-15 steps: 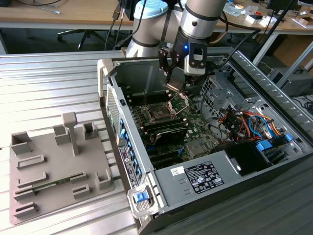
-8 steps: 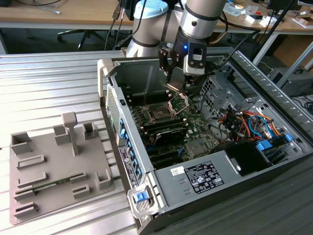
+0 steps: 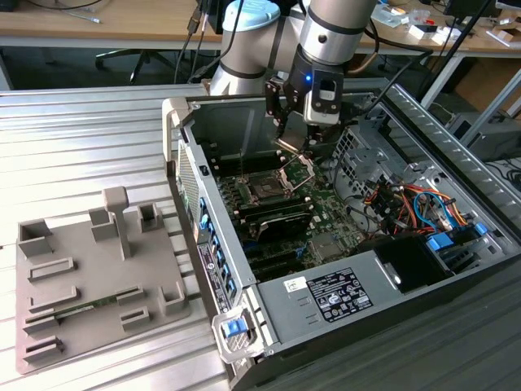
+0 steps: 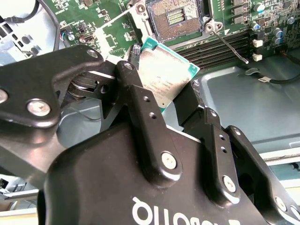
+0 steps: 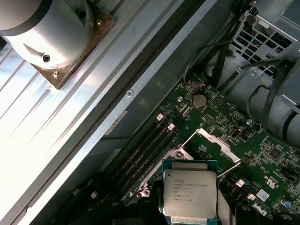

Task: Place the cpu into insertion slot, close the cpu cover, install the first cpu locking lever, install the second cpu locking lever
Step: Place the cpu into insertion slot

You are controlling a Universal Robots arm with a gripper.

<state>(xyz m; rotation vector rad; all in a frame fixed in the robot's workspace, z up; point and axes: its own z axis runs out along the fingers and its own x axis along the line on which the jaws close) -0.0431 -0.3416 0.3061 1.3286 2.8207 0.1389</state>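
Silvery-grey metal with a green rim marks the cpu [image 4: 168, 75], which is clamped by two opposite edges between the black fingers [image 4: 140, 101] of the gripper [image 4: 164, 91] in the second wrist view. It is held tilted above the green motherboard [image 4: 70, 11], close to the slot [image 4: 176, 16] but not seated in it; the slot's gold contact field is left bare. In the exterior view the gripper is seen inside the open case [image 3: 244, 269], just above the slot, whose cover [image 3: 299, 169] stands raised on its hinge. A thin lever [image 4: 229, 45] is seen released beside the slot, angled across the black memory slots [image 4: 206, 54]. A grey tray [image 3: 81, 281] is laid outside the case, at the exterior view's left.
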